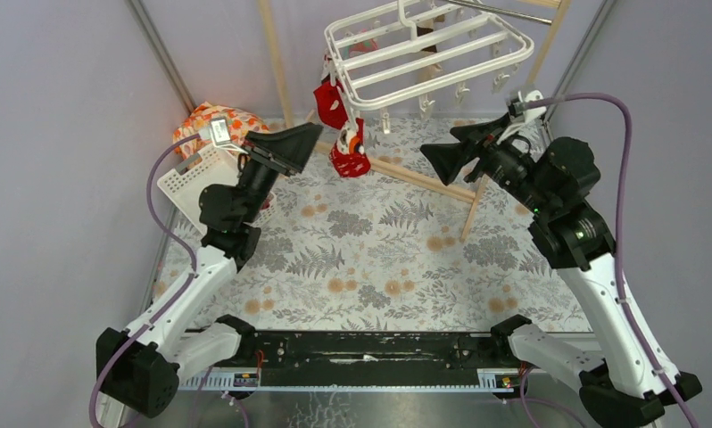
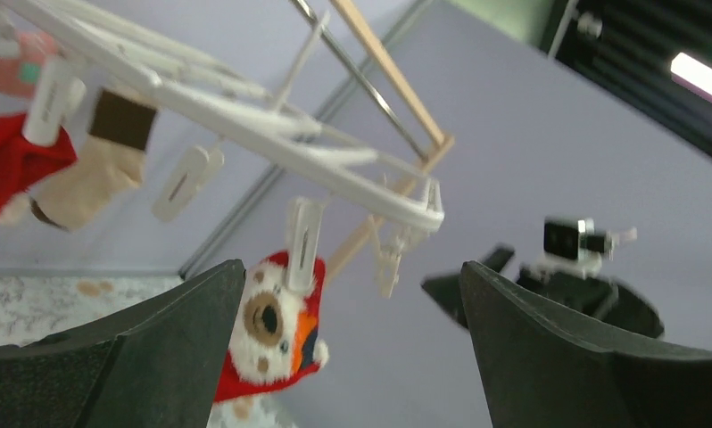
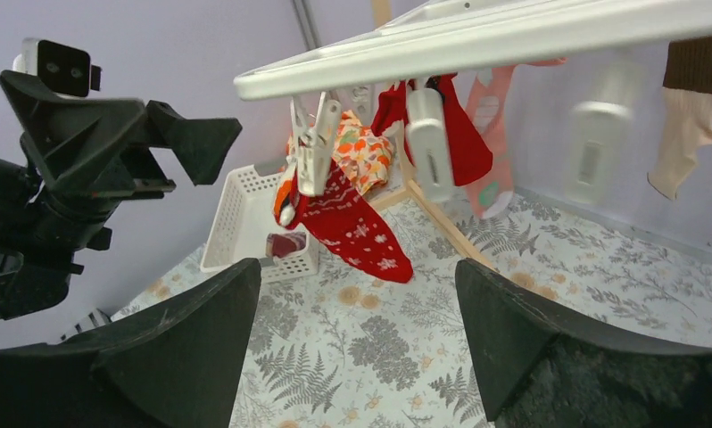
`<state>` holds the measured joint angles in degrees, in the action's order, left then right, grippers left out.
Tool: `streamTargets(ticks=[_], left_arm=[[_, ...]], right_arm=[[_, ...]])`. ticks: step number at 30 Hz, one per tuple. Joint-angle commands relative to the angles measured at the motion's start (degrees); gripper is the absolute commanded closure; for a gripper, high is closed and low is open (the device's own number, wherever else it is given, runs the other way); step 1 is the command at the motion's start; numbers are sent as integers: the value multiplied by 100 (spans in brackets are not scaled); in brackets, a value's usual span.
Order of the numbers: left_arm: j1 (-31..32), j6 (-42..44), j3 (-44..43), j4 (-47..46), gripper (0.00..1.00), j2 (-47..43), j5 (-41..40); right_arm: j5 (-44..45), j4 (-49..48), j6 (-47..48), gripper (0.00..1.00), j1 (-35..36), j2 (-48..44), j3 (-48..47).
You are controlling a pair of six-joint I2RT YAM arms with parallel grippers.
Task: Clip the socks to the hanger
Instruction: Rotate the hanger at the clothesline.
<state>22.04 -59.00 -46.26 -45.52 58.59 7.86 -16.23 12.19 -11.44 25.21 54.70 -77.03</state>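
Left claw (image 2: 351, 264) and right claw (image 3: 357, 263) both gape empty; basket (image 3: 236, 214) holds maroon sock (image 3: 287, 242).

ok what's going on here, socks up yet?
The red socks and a tan sock hang clipped on the hanger. Both arms are raised beside it, with the left gripper and right gripper open and empty. The basket holds a maroon item, maybe another sock.
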Motion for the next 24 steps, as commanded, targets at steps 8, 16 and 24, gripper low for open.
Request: streamTargets(ticks=[8, 16, 24], left_arm=[[129, 1068, 209, -335, 1, 133, 779], [133, 921, 272, -554, 1, 413, 1049], [133, 761, 350, -792, 1, 479, 1119]], right_arm=[[-84, -1109, 691, 13, 45, 1054, -300], [-391, -1321, 479, 22, 40, 1380, -778], [-545, -1062, 423, 63, 44, 1614, -1184]])
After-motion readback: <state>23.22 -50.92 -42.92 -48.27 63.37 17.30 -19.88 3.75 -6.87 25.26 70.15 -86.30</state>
